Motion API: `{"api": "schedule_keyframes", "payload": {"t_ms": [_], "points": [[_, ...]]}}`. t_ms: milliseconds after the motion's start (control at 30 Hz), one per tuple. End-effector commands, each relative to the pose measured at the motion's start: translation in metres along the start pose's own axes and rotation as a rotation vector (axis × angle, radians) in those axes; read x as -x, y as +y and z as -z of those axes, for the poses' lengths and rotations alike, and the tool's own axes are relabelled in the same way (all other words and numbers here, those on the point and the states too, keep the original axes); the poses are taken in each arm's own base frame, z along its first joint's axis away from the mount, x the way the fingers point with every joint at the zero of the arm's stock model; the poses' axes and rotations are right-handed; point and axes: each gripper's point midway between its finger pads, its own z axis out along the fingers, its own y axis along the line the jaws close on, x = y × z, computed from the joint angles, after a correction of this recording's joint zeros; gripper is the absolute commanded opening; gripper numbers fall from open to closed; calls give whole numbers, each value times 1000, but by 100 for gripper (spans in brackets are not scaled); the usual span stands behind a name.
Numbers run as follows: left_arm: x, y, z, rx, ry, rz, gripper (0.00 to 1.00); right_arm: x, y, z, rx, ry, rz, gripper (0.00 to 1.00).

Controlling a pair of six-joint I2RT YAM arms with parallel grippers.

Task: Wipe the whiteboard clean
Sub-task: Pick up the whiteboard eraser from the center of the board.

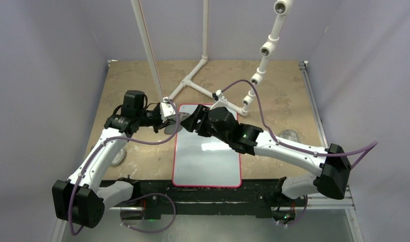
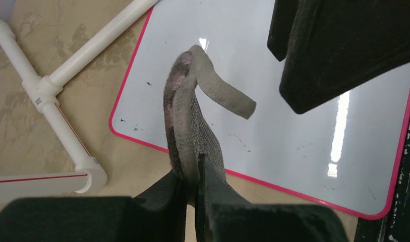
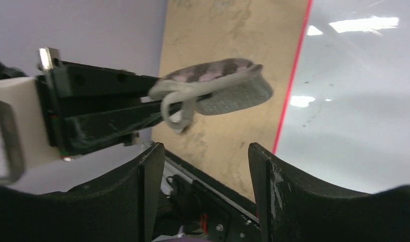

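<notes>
Left gripper (image 2: 191, 177) clamped on grey pad (image 2: 185, 116) at whiteboard's (image 1: 208, 161) far left corner. Right gripper (image 3: 203, 151) just beside, jaws apart.

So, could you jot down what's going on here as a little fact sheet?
board: whiteboard, lying flat, mostly clean, a few dark specks
left gripper: shut on the grey pad
right gripper: open, holding nothing
pad position: by the whiteboard's far left corner; contact unclear
</notes>
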Motion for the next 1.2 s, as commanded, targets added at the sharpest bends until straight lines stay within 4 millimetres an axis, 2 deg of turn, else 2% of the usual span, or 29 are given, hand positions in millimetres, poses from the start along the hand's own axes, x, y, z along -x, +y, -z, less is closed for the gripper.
{"api": "schedule_keyframes", "payload": {"t_ms": [0,67,133,467,733,833,967,1033,1067,1167], "points": [[-13,-6,5,-5,33,-131,0,9,53,4,172,36,-122,65],[-18,-13,6,-22,33,-161,0,12,64,6,227,37,-159,66],[-17,-18,7,-20,15,-190,0,11,66,5,239,46,-185,66],[7,-18,19,38,-72,-270,0,2,52,-8,170,95,-249,67],[7,-26,23,28,-83,-312,0,4,50,-17,155,94,-294,64],[6,-28,24,22,-78,-324,0,4,53,-21,161,96,-295,48],[7,-30,24,8,-80,-303,2,2,48,-22,141,93,-289,15],[9,-29,23,10,-85,-269,15,1,39,-22,115,85,-278,0],[8,-29,22,8,-82,-249,22,2,36,-21,107,75,-271,0],[4,-22,19,24,-54,-160,43,3,9,-13,8,45,-203,0]]}}
